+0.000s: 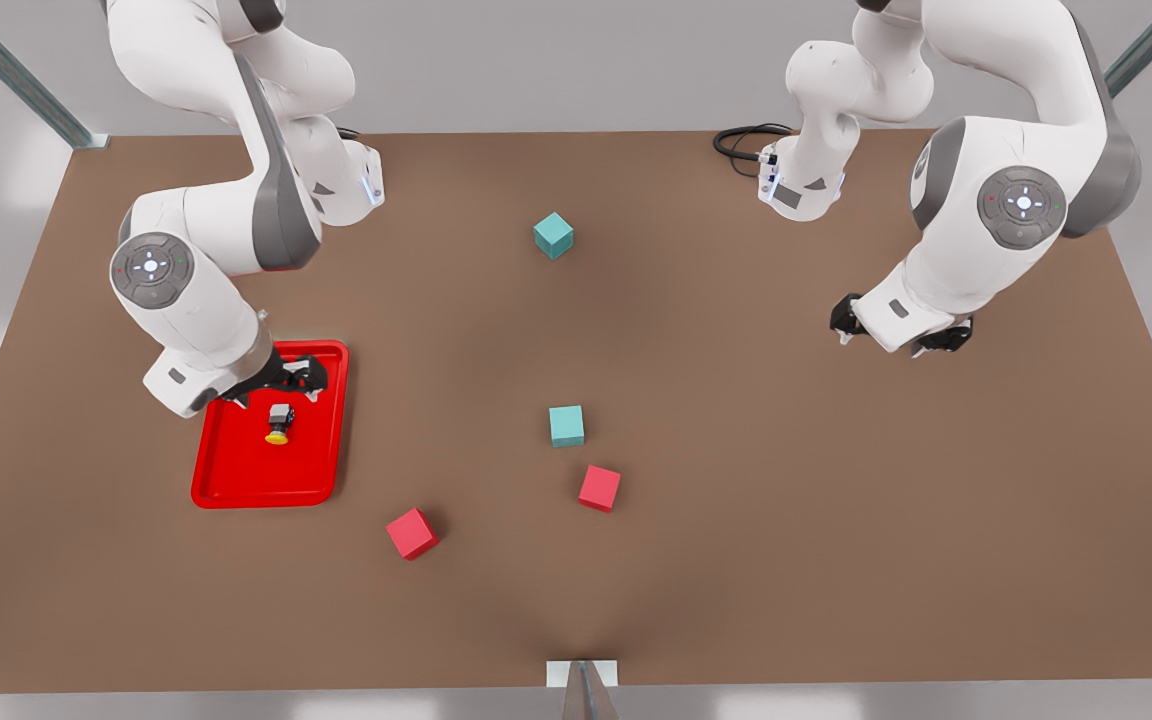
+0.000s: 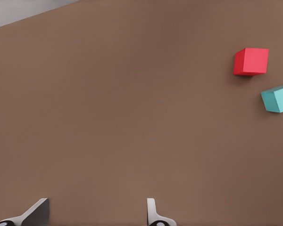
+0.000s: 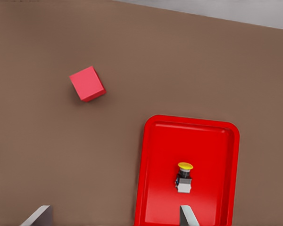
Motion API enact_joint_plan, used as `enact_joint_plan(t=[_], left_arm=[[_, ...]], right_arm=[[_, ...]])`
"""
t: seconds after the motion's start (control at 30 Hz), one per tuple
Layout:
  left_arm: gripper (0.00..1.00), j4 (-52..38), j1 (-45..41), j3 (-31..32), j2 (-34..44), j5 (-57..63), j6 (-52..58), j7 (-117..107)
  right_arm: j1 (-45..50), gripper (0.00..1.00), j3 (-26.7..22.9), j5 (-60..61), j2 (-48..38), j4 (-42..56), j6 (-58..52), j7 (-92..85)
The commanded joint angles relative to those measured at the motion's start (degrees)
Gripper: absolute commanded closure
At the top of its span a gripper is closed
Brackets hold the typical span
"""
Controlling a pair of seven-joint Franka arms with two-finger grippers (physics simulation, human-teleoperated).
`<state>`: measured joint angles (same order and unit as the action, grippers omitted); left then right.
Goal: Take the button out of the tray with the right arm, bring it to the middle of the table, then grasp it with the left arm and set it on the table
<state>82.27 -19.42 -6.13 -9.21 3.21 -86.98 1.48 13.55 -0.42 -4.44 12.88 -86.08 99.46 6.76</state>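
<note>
Button [image 1: 279,424] lies on its side in the red tray [image 1: 236,480], untouched. Right pincer [image 1: 281,385] hovers just over the tray's far end, fingers spread, empty. Left pincer [image 1: 901,330] waits released over bare bench [image 1: 736,560]. Button looks tiny, rigid, light; probably best pinched across the grey boxy body, since the round cap could slip.

Yellow-capped grey button [image 1: 279,421] on bright red tray [image 1: 236,488]; brown table [image 1: 736,500]

Beside the tray [image 1: 321,470] you have bare desk [image 1: 786,560]; a red cube [image 1: 412,533] sits nearest it.
</note>
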Motion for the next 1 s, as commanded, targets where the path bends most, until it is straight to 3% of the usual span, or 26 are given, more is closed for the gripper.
enact_joint_plan(t=[0.0,0.17,0.23,0.3,0.43,0.57,0.63,0.77,0.97], left_arm=[[0.00,0.0,0.1,0.0,0.1,0.1,-0.6,-0.8],[0.00,0.0,0.3,0.1,-0.2,0.1,-0.6,-0.6],[0.00,0.1,0.5,0.1,-0.5,0.1,-0.7,-0.6],[0.00,0.2,0.5,0.1,-0.5,0.1,-0.8,-0.6],[0.00,0.0,0.4,0.0,-3.0,0.1,-1.4,-0.5],[0.00,0.0,0.5,-0.2,-4.6,0.1,-3.9,-0.5],[0.00,0.0,0.5,-0.2,-4.6,0.1,-3.8,-0.5],[0.00,0.0,0.5,-0.2,-4.6,0.1,-3.7,-0.4],[0.00,0.0,0.5,-0.2,-4.6,0.1,-3.8,-0.4]], right_arm=[[0.3,0.00,0.0,-0.1,-0.1,0.4,0.6,-0.5],[-1.6,0.00,-0.1,0.2,3.8,0.7,-0.7,-1.5],[-4.7,0.00,-0.1,0.1,7.1,0.3,-7.2,-1.7],[-8.8,0.00,-0.1,0.2,7.1,-5.0,-5.5,-1.6],[-10.8,0.00,0.0,0.3,0.0,-27.3,10.7,3.3],[-10.9,0.00,0.0,0.4,-3.3,-42.2,28.8,9.1],[-12.2,0.00,-0.1,0.4,-2.0,-42.8,35.4,9.2],[-15.4,0.00,0.0,0.0,9.4,-38.6,47.1,4.9],[-16.4,0.00,0.1,0.3,11.1,-39.4,48.4,0.5]])
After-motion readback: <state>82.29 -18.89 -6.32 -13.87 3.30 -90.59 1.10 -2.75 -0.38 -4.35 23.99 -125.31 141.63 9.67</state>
